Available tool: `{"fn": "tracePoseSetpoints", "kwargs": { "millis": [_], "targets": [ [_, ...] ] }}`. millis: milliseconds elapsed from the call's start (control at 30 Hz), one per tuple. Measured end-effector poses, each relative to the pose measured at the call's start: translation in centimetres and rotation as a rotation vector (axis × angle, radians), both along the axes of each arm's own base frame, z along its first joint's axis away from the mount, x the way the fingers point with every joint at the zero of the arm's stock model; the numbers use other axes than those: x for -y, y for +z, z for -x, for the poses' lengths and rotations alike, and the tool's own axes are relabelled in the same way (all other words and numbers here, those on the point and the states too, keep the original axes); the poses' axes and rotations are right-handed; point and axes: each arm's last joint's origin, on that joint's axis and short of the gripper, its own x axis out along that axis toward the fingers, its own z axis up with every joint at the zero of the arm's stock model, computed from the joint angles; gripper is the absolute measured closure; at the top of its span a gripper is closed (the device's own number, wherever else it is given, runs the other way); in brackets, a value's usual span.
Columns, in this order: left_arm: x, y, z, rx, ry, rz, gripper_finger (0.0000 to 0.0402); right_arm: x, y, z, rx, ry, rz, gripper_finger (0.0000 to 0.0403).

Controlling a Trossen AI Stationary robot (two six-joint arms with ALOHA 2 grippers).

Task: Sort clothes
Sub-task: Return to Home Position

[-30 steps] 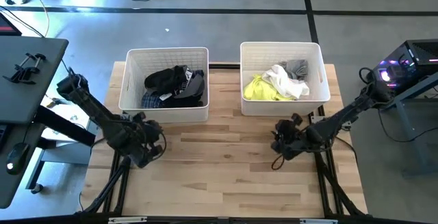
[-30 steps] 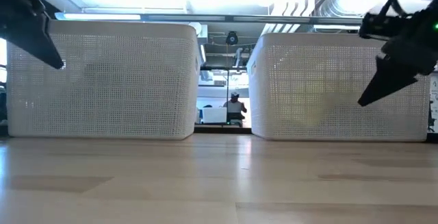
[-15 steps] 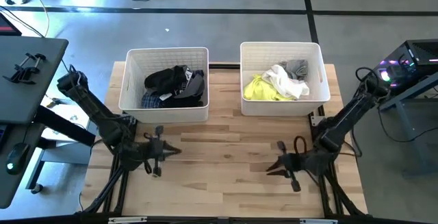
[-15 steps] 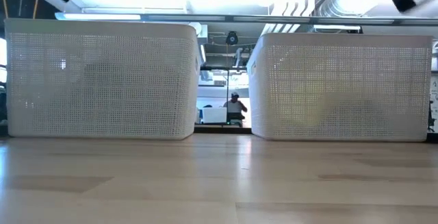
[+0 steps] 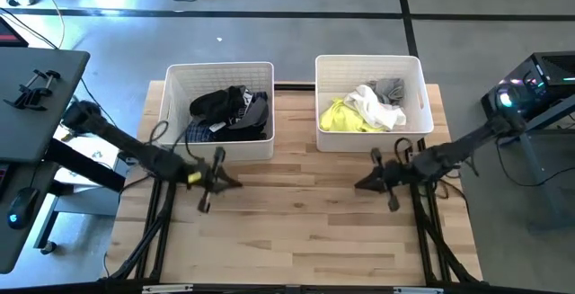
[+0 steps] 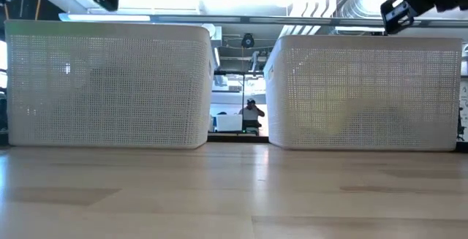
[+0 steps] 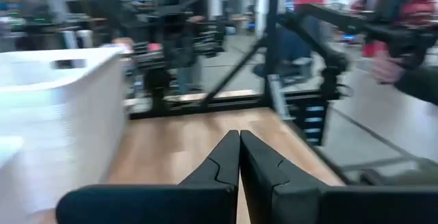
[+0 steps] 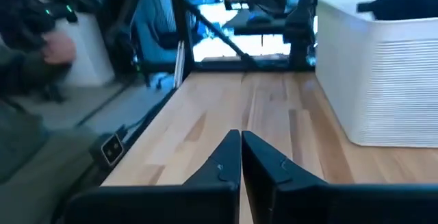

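dark clothes (image 5: 229,112) in left bin (image 5: 169,105), 11 o'clock on table (image 5: 296,231) | light clothes (image 5: 364,107) in right bin (image 5: 415,96), 1 o'clock | left gripper (image 5: 232,182) at left bin's 6 o'clock, fingers pressed together, empty | right gripper (image 5: 361,185) at right bin's 6 o'clock, fingers together, empty

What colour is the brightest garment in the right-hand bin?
Neon yellow: the yellow garment lies beside a white garment in the right bin. Best in the high view.

Low view: clothes (image 5: 230,112) faint behind bin walls (image 6: 110,85)
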Motion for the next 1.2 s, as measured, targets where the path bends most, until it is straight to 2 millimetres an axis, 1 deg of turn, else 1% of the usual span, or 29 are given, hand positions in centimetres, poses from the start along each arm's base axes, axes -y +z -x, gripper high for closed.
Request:
{"fn": "tracePoseSetpoints", "kwargs": {
  "millis": [133, 267, 400, 567, 700, 933, 1100, 1200],
  "targets": [
    [-2.1, 0.2, 1.2, 0.0, 0.077, 0.008, 0.0401, 1.1, -0.6, 1.9, 0.074, 0.01, -0.042, 0.0402],
    [-3.1, 0.8, 2.7, 0.013, 0.099, 0.025, 0.0401, 1.7, -1.7, 3.1, 0.125, 0.018, -0.084, 0.0402],
    [-3.6, 1.2, 4.2, 0.021, 0.098, 0.043, 0.0401, 1.9, -3.4, 3.7, 0.124, 0.032, -0.123, 0.0403],
    [-4.3, 1.2, 5.6, 0.006, 0.143, 0.077, 0.0401, 2.0, -5.3, 3.9, 0.134, 0.058, -0.134, 0.0403],
    [-4.6, 1.1, 6.2, -0.003, 0.171, 0.1, 0.0401, 2.0, -5.3, 4.0, 0.144, 0.064, -0.138, 0.0403],
    [-4.7, 1.1, 6.3, 0.0, 0.172, 0.102, 0.0401, 2.4, -5.1, 4.1, 0.189, 0.044, -0.051, 0.0403],
    [-4.7, 1.1, 6.3, -0.001, 0.172, 0.102, 0.0401, 3.2, -5.5, 4.4, 0.158, -0.009, -0.065, 0.0403],
    [-4.7, 1.1, 6.3, -0.002, 0.172, 0.102, 0.0401, 3.4, -5.5, 4.5, 0.164, 0.024, -0.083, 0.0403]
  ]
}}
